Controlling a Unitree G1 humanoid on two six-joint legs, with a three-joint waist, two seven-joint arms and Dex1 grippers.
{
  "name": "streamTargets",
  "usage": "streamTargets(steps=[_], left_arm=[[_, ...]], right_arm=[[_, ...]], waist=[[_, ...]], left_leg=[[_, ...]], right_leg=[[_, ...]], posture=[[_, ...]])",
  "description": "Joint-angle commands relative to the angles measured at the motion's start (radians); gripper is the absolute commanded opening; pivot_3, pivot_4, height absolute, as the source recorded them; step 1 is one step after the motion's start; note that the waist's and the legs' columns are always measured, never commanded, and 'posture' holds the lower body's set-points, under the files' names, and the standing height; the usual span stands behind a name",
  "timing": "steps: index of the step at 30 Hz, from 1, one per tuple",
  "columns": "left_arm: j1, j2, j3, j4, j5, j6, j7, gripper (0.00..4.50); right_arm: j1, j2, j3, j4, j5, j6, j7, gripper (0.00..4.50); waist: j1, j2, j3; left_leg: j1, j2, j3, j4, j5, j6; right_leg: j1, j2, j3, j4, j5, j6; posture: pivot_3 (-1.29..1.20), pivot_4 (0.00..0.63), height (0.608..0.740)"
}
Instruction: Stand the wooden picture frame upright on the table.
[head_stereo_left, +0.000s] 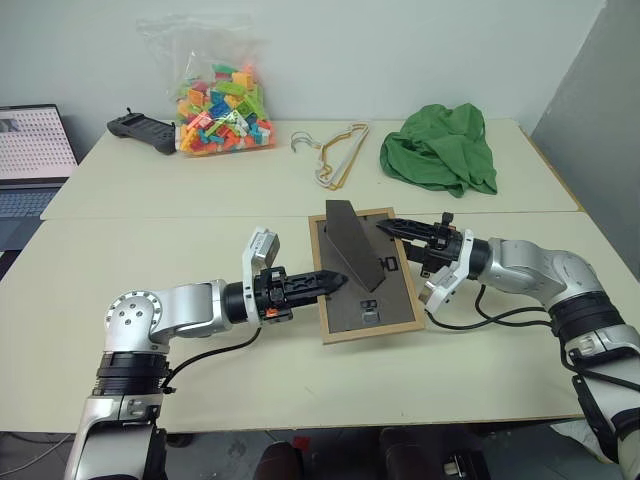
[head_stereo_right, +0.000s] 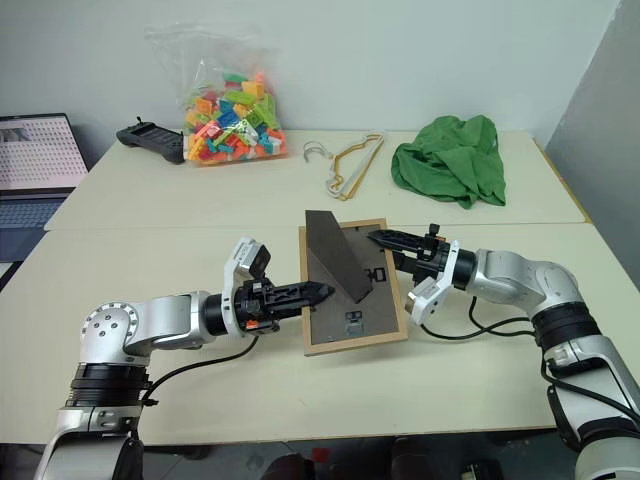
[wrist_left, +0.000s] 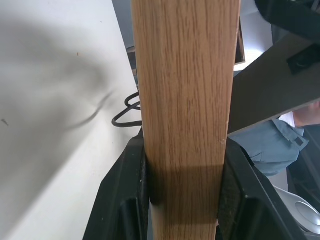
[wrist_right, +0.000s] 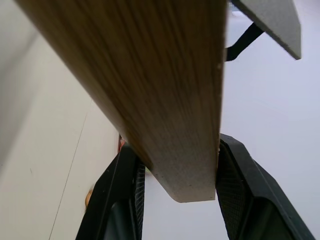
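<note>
Left tool (head_stereo_left: 338, 283) grips the wooden picture frame (head_stereo_left: 345, 316) by its left edge. Right tool (head_stereo_left: 388, 226) clamps its right edge, above the bench (head_stereo_left: 200, 200).

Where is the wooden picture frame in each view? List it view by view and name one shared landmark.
Left eye view: wooden picture frame at centre, back panel up, between both hands.
Right eye view: just left of centre, same pose.
Left wrist view: its wood border runs up between the black fingers.
Right wrist view: a wood corner between the fingers.
Shared landmark: the raised dark prop stand.
</note>
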Motion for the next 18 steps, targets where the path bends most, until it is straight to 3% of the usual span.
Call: streamTargets(steps=[1,6,9,13,15,18], left_arm=[[-0.009,0.024,0.017,-0.046,0.069,-0.074,0.005,2.2],[-0.068,0.101,0.129,0.009,0.242,-0.192,-0.056,3.38],[-0.02,0.112,0.185,-0.082,0.297,-0.253,-0.038,3.93],[0.1,0.123,0.173,-0.341,0.481,-0.315,-0.042,4.5],[0.181,0.163,0.093,-0.529,0.721,-0.404,-0.057,4.5],[0.271,0.173,-0.01,-0.674,0.984,-0.541,-0.102,4.5]], right_arm=[[-0.039,0.002,-0.007,0.004,0.119,-0.021,0.021,1.51],[-0.028,0.0,0.043,0.092,0.399,0.06,0.276,1.33],[0.001,0.044,0.059,0.081,0.656,0.207,0.503,1.33],[0.017,0.143,0.004,0.023,0.999,0.655,0.835,1.33],[-0.014,0.197,-0.023,0.013,1.149,0.952,0.997,1.33],[-0.09,0.278,-0.085,0.063,1.275,1.292,1.096,1.33]], waist=[[0.0,0.0,0.0],[-0.003,0.0,0.0],[-0.005,0.0,0.0],[-0.009,0.0,0.0],[-0.007,0.0,0.0],[-0.002,0.001,0.001]], left_leg=[[0.0,0.0,0.0,0.0,0.0,0.0],[0.0,0.0,-0.001,0.0,0.0,0.0],[0.0,0.0,0.0,-0.001,0.0,0.0],[0.0,0.002,0.0,-0.001,0.0,0.0],[-0.001,0.003,-0.001,-0.001,0.0,0.0],[0.0,0.002,0.0,0.0,0.0,0.0]], right_leg=[[0.0,0.0,0.0,0.0,0.0,0.0],[0.001,0.001,-0.001,-0.001,0.0,0.0],[0.001,0.0,0.0,-0.001,0.0,0.0],[0.001,0.0,0.0,-0.002,0.0,0.0],[0.0,0.0,-0.001,-0.001,0.0,0.0],[0.001,0.0,-0.001,0.0,0.0,0.0]], posture=[[0.0,0.15,0.74],[0.0,0.15,0.74],[0.0,0.15,0.74],[0.0,0.15,0.74],[0.0,0.15,0.74],[0.0,0.15,0.74]])
